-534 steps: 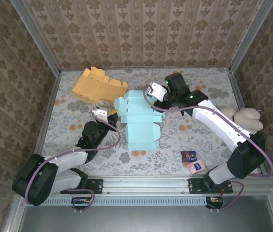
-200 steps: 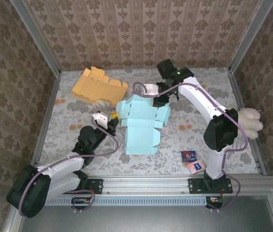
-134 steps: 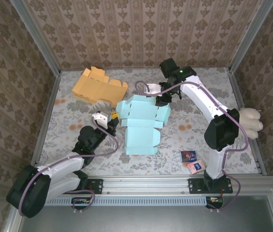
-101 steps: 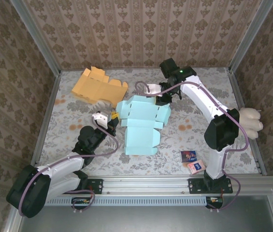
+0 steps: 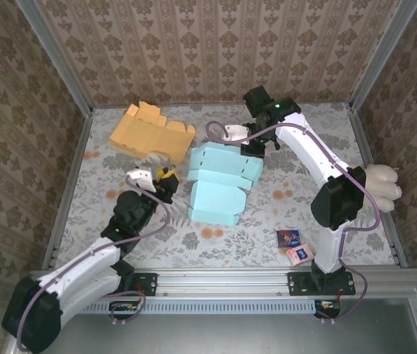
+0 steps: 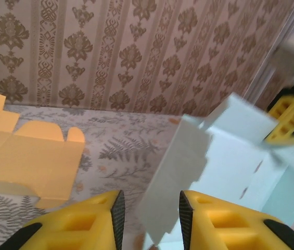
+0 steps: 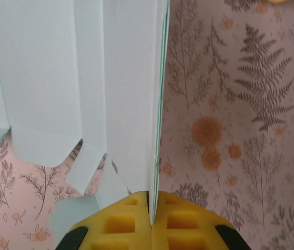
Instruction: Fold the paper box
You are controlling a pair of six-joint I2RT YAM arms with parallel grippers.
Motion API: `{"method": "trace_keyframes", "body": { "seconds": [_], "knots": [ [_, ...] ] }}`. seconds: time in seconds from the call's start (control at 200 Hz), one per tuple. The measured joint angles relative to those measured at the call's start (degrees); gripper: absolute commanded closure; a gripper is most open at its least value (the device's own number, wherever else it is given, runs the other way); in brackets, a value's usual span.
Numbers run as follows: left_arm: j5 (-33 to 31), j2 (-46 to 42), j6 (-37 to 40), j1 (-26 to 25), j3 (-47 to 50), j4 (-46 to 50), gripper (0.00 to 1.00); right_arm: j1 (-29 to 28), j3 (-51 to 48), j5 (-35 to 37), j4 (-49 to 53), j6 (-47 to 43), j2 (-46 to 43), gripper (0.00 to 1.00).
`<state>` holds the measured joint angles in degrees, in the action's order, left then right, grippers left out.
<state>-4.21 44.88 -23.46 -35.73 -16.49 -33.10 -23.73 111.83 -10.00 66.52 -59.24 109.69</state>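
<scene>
One gripper meets the pale blue paper box [image 5: 218,188], which lies partly folded in the middle of the table [image 5: 282,215]. The right gripper [image 7: 150,208] is clamped on the box's far right edge, its yellow pads pressed together on the thin card. The left gripper [image 6: 149,219] stands parted at the box's left side, a loose flap still beyond its fingertips.

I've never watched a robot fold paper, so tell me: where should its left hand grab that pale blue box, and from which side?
Probably the thin flap on the left edge of the blue box, coming from the left arm's side. It stands upright, edge-on to the left hand, whose open fingers are still short of it, while the right hand pinches the far edge.
</scene>
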Motion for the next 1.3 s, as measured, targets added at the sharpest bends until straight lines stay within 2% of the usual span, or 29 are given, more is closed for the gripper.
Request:
{"method": "trace_keyframes", "body": {
  "seconds": [0.125, 0.23, 0.33, 0.53, 0.695, 0.945, 1.095, 1.3],
  "knots": [
    [-1.7, -6.8, -5.7, -6.7, -1.4, 5.1, 0.70, -0.1, 0.0, 2.6, 0.9, 2.3, 0.0, 1.00],
    [-3.5, -7.5, -8.1, -12.2, -2.3, 7.7, 0.74, -0.3, 0.0, 3.9, 1.9, 3.8, 0.0, 1.00],
    [-3.1, -2.4, -9.4, -15.0, -5.4, 9.5, 0.74, -0.7, 0.0, 4.5, 2.9, 4.8, 0.0, 1.00],
    [1.9, 15.4, -10.2, -17.9, -14.5, 8.2, 0.78, -1.2, -0.1, 4.9, 4.5, 5.9, 0.0, 1.00],
    [1.9, 23.7, -11.2, -16.3, -17.0, 6.6, 0.80, -1.3, -1.5, 4.8, 5.1, 5.9, 0.0, 1.00],
    [5.0, 31.7, -14.8, -7.3, -18.2, 3.7, 0.84, -1.3, -5.6, 3.9, 5.3, 5.0, -0.8, 1.00],
    [5.8, 32.6, -16.9, -3.5, -18.2, 2.6, 0.85, -1.3, -8.8, 4.0, 3.3, 3.9, -2.9, 1.00],
    [6.3, 32.9, -17.6, -2.8, -18.6, 1.9, 0.85, -1.3, -13.8, 4.9, -1.6, 3.3, -6.6, 1.00]
  ]
}}
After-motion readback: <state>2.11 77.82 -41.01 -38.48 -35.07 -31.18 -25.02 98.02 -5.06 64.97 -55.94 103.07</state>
